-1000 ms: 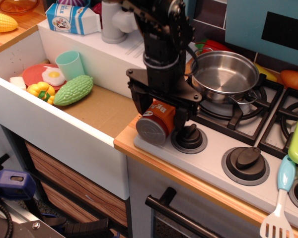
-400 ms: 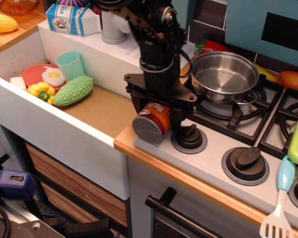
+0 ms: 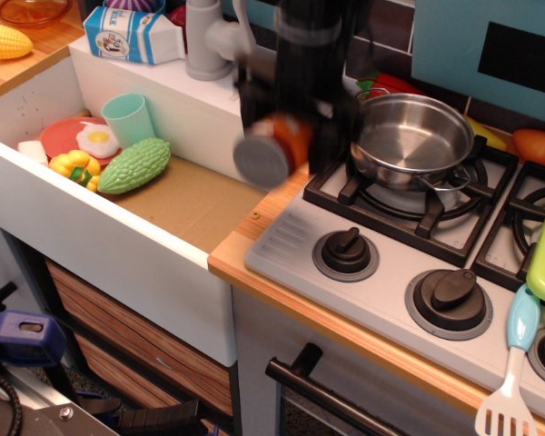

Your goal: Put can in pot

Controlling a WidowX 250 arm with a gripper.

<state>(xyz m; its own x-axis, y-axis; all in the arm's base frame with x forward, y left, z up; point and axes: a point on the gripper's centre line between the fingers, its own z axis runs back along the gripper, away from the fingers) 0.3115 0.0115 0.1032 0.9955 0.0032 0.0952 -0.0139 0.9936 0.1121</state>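
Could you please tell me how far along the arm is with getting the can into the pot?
Done: the can is gripped and lifted clear of the stove, held sideways in the gripper; the picture is motion-blurred there. In hand: it hangs in the air just left of the pot, which sits empty on the burner. Left: carry the can over the pot's rim, lower it and let go.

Single view: high front-left, angled down over stove (image 3: 409, 272), sink (image 3: 100, 227).
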